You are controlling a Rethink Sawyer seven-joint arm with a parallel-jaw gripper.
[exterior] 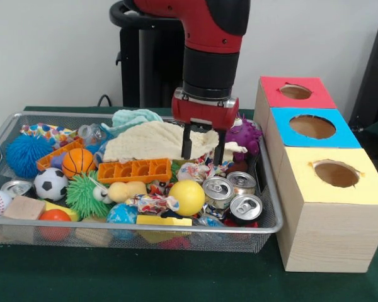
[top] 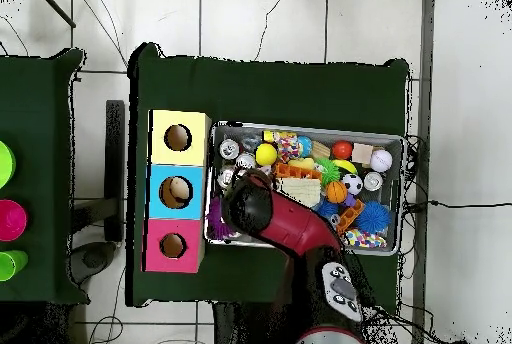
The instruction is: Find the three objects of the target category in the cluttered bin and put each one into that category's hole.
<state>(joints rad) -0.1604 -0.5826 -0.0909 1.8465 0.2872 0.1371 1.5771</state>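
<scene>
A dark green cloth covers the table. In the overhead view, green and pink round objects sit on a neighbouring green table.

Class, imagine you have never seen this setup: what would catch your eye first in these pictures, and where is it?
First, the red and black arm reaching down into the wire bin, its gripper open over a cream cloth toward the bin's back. Next, the bright jumble in the bin: balls, an orange tray, and three cans at the front right. Beside the bin stand three wooden boxes with red, blue and yellow tops, each with a round hole.
</scene>
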